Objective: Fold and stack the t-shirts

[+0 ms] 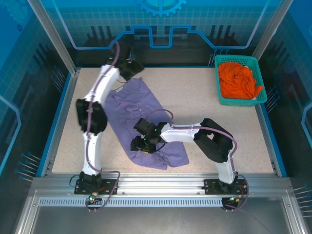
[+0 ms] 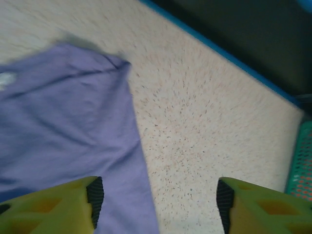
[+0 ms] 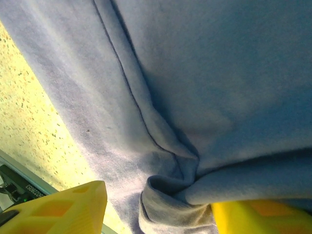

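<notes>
A lavender-purple t-shirt (image 1: 131,105) lies spread and crumpled on the speckled table, running from the far left toward the near middle. My left gripper (image 1: 130,68) hovers at its far edge. In the left wrist view this gripper (image 2: 158,195) is open, with the shirt's edge (image 2: 63,126) lying flat under the left finger. My right gripper (image 1: 141,144) sits low on the shirt's near part. Its jaws (image 3: 158,204) stand apart, with a bunched fold of purple cloth (image 3: 175,200) between them against the right finger. An orange t-shirt (image 1: 239,80) lies crumpled in the basket.
The teal mesh basket (image 1: 242,102) stands at the far right corner of the table, and its wall (image 2: 300,161) shows at the right in the left wrist view. A blue raised rim (image 1: 58,117) borders the table. Bare tabletop (image 1: 204,102) lies between shirt and basket.
</notes>
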Controlling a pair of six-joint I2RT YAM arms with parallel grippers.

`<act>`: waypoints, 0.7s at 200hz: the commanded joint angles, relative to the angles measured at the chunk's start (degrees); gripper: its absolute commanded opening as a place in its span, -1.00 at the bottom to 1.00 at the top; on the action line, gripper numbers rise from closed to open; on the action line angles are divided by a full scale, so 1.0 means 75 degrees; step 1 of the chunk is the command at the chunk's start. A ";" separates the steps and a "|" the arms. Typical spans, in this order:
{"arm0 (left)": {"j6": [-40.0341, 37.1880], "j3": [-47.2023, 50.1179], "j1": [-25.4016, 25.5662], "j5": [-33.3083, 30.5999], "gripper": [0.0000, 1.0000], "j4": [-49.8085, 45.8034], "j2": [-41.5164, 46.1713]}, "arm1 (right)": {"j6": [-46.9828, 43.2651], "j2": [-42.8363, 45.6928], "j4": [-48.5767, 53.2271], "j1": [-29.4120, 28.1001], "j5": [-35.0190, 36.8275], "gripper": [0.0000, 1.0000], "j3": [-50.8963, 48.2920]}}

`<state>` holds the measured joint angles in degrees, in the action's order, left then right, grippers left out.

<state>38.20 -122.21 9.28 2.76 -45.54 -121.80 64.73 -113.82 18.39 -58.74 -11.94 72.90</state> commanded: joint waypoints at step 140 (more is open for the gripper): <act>0.0490 0.3486 -0.0556 0.0111 -0.18 0.0759 -0.1043 | -0.2456 0.2565 0.1610 0.2104 0.0733 0.23 -0.1572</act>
<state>44.49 -89.30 0.60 3.40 -34.96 -122.45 48.18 -93.41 28.08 -46.63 -6.85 65.10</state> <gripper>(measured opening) 0.402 0.622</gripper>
